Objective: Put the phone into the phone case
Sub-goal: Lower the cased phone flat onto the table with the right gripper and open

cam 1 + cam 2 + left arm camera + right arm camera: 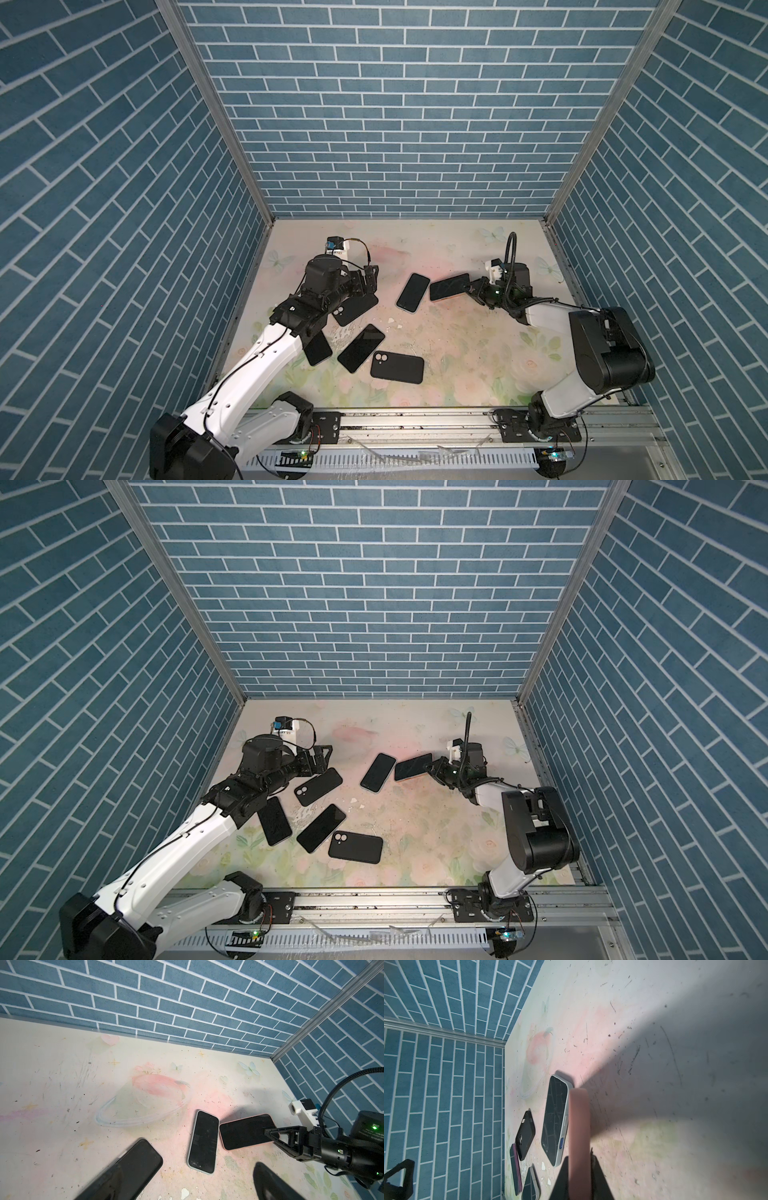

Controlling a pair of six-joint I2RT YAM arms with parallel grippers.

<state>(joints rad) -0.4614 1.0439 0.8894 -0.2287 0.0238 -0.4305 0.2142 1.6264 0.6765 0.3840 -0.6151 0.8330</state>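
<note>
1. Brick-patterned walls [374, 124] close three sides of a floral mat [457, 353]. A metal rail [415, 422] bounds the near edge.
2. Right gripper [471, 286] — clamped on one short end of the pink phone [449, 286]. The right wrist view shows its pink edge pinched between the jaws. The phone looks already seated in its pink case, though I cannot tell whether it is fully seated.
3. Left gripper [369, 279] — jaws spread wide, nothing held, above a black case [353, 311] at back left.
4. Risk: the grip sits at the very end of the pink phone, so a quick swing could let it pivot or slip out.
5. Risk: the pink phone's free end lies just beside a corner of the pale phone [412, 292]. Any push that way would knock the pale phone askew.
6. Risk: the left arm overhangs a dark phone [318, 353]. If it lowers, it could shove that phone or the black case.
7. Crowding: a bare phone [360, 348] and a second case [397, 368] lie close together at front left.
8. Open room: the mat's back strip and front right hold nothing. The right wall stands near the right wrist, leaving little room to retreat.
</note>
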